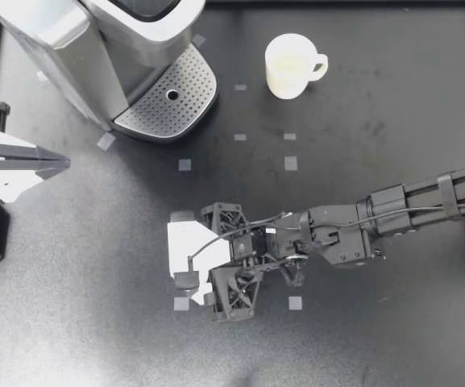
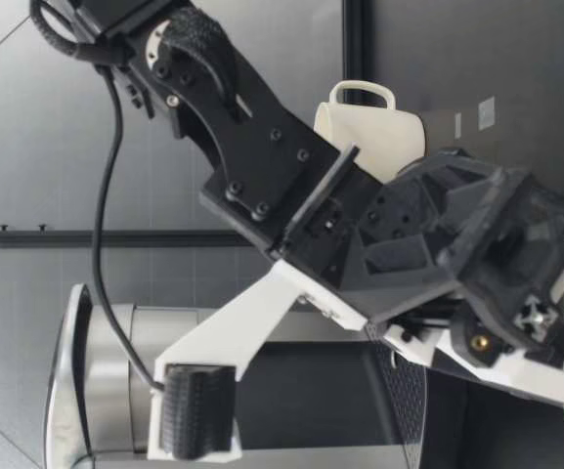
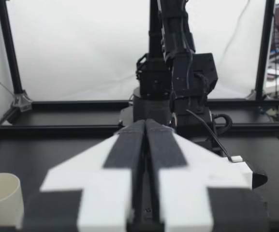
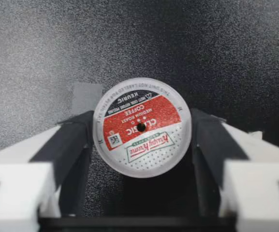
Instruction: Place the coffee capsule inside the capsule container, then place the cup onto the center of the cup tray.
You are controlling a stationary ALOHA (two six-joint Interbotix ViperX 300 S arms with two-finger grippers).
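While the coffee capsule (image 4: pixel 141 127) sits foil-up on the table (image 1: pixel 377 339), it lies squarely between the fingers of my right gripper (image 1: pixel 185 256), which points down over it. In the right wrist view both dark pads (image 4: pixel 76 140) appear to meet the capsule's rim from opposite sides, so I judge the grip closed on it at about the capsule's own width, though how firm it is cannot be told. The step in hand looks like taking the capsule up, with none of the task done yet. To do it well, I would keep the squeeze even so the round rim does not roll out sideways, raise it straight off the table before any sideways travel, and hold the foil level. The coffee machine (image 1: pixel 95 48) with its perforated cup tray (image 1: pixel 168 97) stands well apart from this gripper, so the carry needs height to clear the tray; the capsule container on the machine's top is mostly cut off, and I cannot tell if it is open. The cup (image 1: pixel 291 66) stands upright, well apart from the gripper and beside the tray, not on it. My left gripper (image 1: pixel 59 164) waits far off, its fingers pressed together on nothing.
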